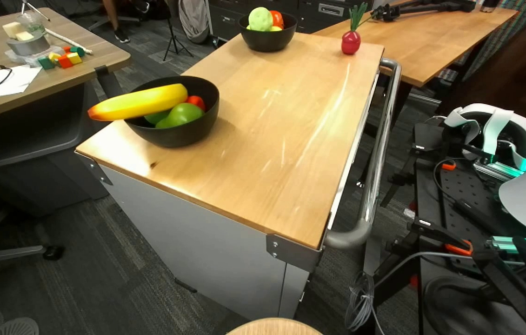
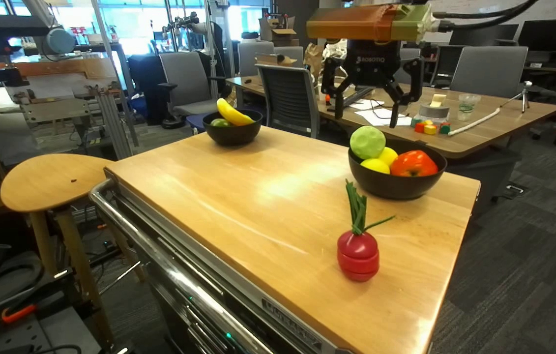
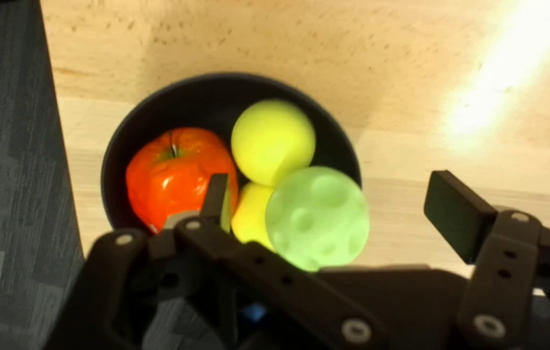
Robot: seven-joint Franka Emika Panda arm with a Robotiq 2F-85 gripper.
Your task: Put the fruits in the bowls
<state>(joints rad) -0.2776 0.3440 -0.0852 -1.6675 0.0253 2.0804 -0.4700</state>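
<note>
Going by how things sit, this looks like the let-go end of a drop-off; the Robotiq gripper (image 2: 366,112) hangs over the apple bowl (image 2: 400,190) with its jaws spread wide and nothing in its grip; the pale green dimpled ball fruit (image 3: 317,218) does show between the jaws in the wrist view, but in an exterior view it's clearly below them, apart, resting on the bowl's pile.

Fruit-wise, that bowl has the red-orange apple (image 3: 180,177), two yellow fruits (image 3: 273,141) and the ball; the banana bowl (image 1: 176,138) has the banana (image 1: 138,103) poking out past the rim, green fruits (image 1: 186,113) and a red fruit (image 1: 196,101); outside the bowls there's a toy radish (image 2: 358,255), upright on the wooden cart top (image 2: 278,211); not really a fruit, so whether it counts is anyone's guess.

Next move probably calls for a straight lift so nothing snags the ball or nudges the rim; then, if the radish is wanted, a low pinch on its round body, minding the leafy stalks.

As for the views: the wrist view gives the apple's stem and both yellows but none of the banana bowl; the red fruit by the banana only shows in an exterior view where the gripper is out of frame.
</note>
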